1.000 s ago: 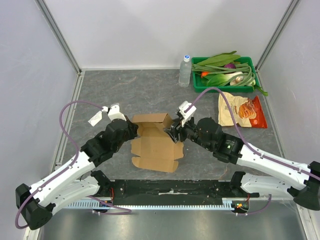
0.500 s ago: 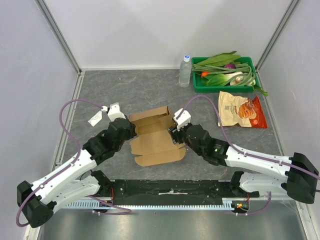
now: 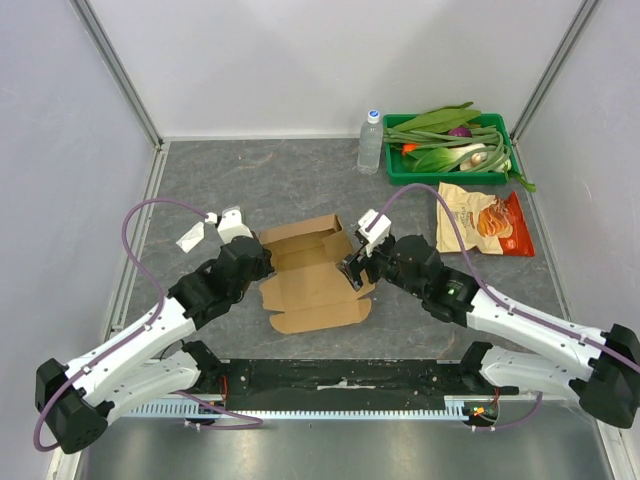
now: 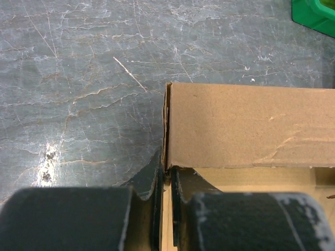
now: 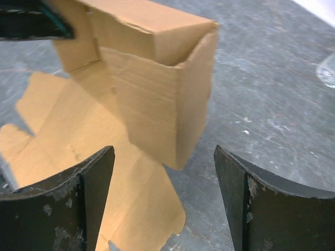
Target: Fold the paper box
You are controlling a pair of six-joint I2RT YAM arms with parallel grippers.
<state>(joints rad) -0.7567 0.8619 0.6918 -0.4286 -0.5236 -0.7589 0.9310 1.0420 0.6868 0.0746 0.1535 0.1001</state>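
The paper box (image 3: 310,280) is a brown cardboard sheet lying mid-table, its far wall and right end wall folded upright, its flaps spread flat toward me. My left gripper (image 3: 262,262) is shut on the box's left end wall; in the left wrist view that thin cardboard edge (image 4: 168,209) runs between the closed fingers, with the upright far wall (image 4: 246,125) ahead. My right gripper (image 3: 356,272) is open at the box's right end. In the right wrist view the raised corner (image 5: 172,104) stands just beyond the spread fingertips (image 5: 99,172), untouched.
A white paper scrap (image 3: 190,237) lies left of the left wrist. An orange-tan snack bag (image 3: 485,222) lies to the right. A water bottle (image 3: 370,142) and a green tray of vegetables (image 3: 450,148) stand at the back right.
My right gripper has opened wider and moved lower. The box, lifted a second ago, has settled flatter. The left gripper keeps its hold.
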